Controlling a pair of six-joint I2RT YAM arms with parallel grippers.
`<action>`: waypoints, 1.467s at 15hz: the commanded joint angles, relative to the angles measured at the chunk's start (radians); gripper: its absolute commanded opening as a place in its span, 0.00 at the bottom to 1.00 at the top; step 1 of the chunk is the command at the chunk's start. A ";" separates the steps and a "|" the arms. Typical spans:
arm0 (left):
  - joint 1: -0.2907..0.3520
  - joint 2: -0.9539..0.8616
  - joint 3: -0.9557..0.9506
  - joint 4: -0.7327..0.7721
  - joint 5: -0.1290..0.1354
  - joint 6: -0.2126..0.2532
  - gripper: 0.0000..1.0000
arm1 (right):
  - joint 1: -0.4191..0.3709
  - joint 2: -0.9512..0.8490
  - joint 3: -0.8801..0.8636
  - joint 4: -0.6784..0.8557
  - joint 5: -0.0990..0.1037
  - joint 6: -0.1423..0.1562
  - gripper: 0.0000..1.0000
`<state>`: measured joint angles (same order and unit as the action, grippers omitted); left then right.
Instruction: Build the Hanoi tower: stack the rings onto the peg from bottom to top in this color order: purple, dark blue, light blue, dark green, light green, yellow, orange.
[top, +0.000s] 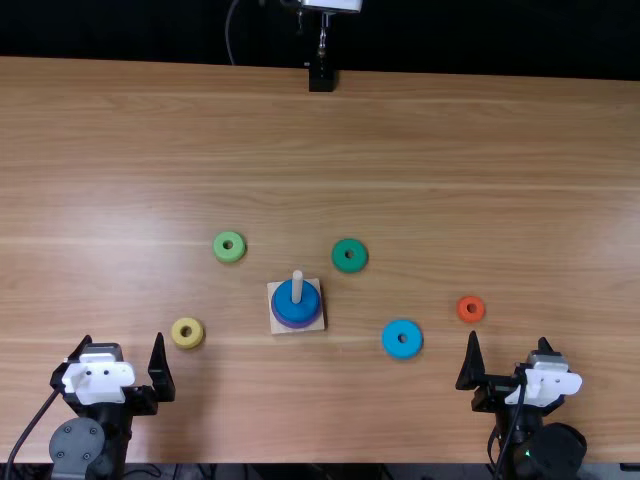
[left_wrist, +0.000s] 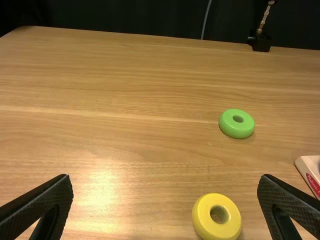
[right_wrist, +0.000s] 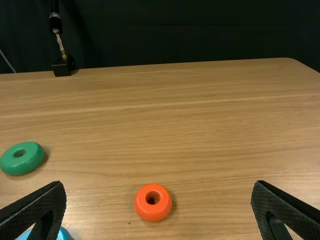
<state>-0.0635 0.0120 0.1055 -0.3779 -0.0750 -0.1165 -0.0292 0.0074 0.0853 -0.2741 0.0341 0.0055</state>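
- Spreading wide at the table's near side, the left gripper (top: 124, 340) has its fingers well apart, with bare wood between the tips.
- The yellow round plastic ring (top: 188, 341) lies flat just beside it, near its inner finger.
- The light green round ring (top: 229, 254) sits farther out, leaving a wide strip to the far edge.
- The square wooden base (top: 318, 325) holds the upright pale peg (top: 297, 286); the purple ring (top: 298, 324) is lowest, the dark blue ring (top: 297, 312) on top.
- The dark green ring (top: 350, 262) lies beyond the base, apart from it.
- The light blue ring (top: 402, 347) rests flat nearer, with room all around.
- The small orange ring (top: 471, 316) lies just beyond the right gripper's inner fingertip.
- The right gripper (top: 508, 340) stands wide too, wood showing between its fingers.
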 joint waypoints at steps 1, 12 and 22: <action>0.002 -0.012 -0.105 -0.084 -0.006 0.004 1.00 | -0.008 -0.007 -0.068 -0.071 0.016 0.002 1.00; 0.002 -0.012 -0.105 -0.084 -0.006 0.004 1.00 | -0.008 -0.007 -0.068 -0.071 0.016 0.002 1.00; 0.002 -0.012 -0.105 -0.084 -0.006 0.004 1.00 | -0.026 -0.007 -0.010 0.083 0.012 0.004 1.00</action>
<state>-0.0635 0.0116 0.1055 -0.3790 -0.0753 -0.1173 -0.0395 0.0074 0.0792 -0.1925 0.0376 0.0055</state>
